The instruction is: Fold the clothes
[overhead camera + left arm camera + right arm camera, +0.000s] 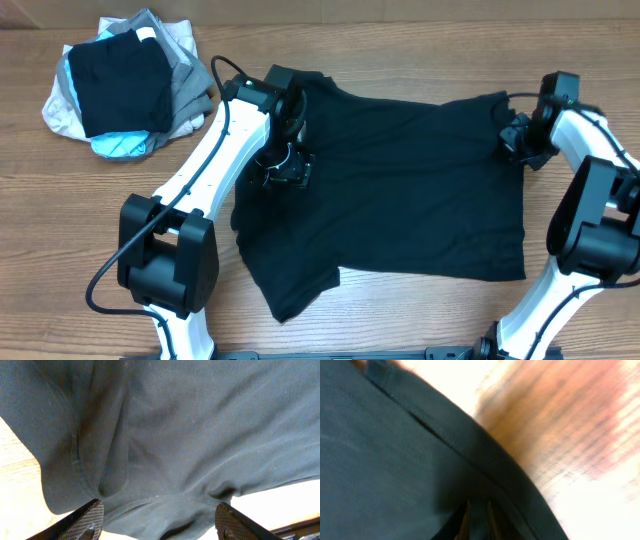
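Black shirt (400,190) is lying spread out mid-bench (400,50). Your left pincer (287,168) is hanging over the shirt's left end, jaws wide apart, gripping nothing. Your right pincer (520,140) is sitting at the right hem with its fingers nearly together. The view is blurred, so can't tell if it's pinching cloth. Risk: you're pulling on a thin or missed pinch, the hem slips, and the fold goes crooked. No containers showing; the garment pile (120,90) is sitting far left.

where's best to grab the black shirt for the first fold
Pinch a hem corner, coming down from the outer side: the shirt lies flat, so only its edges let a finger slide under. The right gripper sits at one such corner.
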Robot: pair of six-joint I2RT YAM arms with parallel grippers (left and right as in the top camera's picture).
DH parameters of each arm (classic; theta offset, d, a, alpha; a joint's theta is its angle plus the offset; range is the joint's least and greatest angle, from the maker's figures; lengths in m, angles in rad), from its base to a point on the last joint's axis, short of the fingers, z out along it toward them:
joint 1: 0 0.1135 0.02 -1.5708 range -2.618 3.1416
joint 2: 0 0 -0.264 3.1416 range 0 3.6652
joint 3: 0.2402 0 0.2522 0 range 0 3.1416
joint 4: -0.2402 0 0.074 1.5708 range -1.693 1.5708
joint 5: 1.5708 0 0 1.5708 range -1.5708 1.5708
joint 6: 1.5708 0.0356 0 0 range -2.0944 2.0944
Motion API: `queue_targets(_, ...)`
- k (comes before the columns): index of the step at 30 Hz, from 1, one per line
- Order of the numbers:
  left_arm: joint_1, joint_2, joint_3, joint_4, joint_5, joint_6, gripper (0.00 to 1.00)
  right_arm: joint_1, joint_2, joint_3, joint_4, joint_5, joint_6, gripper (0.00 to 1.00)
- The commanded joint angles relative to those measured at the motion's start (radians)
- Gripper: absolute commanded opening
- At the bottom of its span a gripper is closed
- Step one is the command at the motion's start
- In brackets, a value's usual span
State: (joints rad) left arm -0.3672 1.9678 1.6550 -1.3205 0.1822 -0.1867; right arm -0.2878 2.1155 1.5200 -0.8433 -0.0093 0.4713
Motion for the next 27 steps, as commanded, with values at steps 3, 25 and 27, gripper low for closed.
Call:
queue_targets(3, -0.023, -0.012, -0.005, -0.003, -0.019, 0.007, 0.74, -0.004, -0.003, 0.272, -0.233, 0.014, 0.079, 0.16)
queue_targets(25, 0.155, 0.078, -0.005, 0.293, -0.115, 0.128, 0.79, 0.295, -0.143, 0.438, -0.615, -0.254, -0.128, 0.60)
queue_targets(27, 0.141, 0.088, -0.005, 0.320, -0.115, 0.127, 0.78, 0.334, -0.143, 0.436, -0.614, -0.188, -0.084, 0.60)
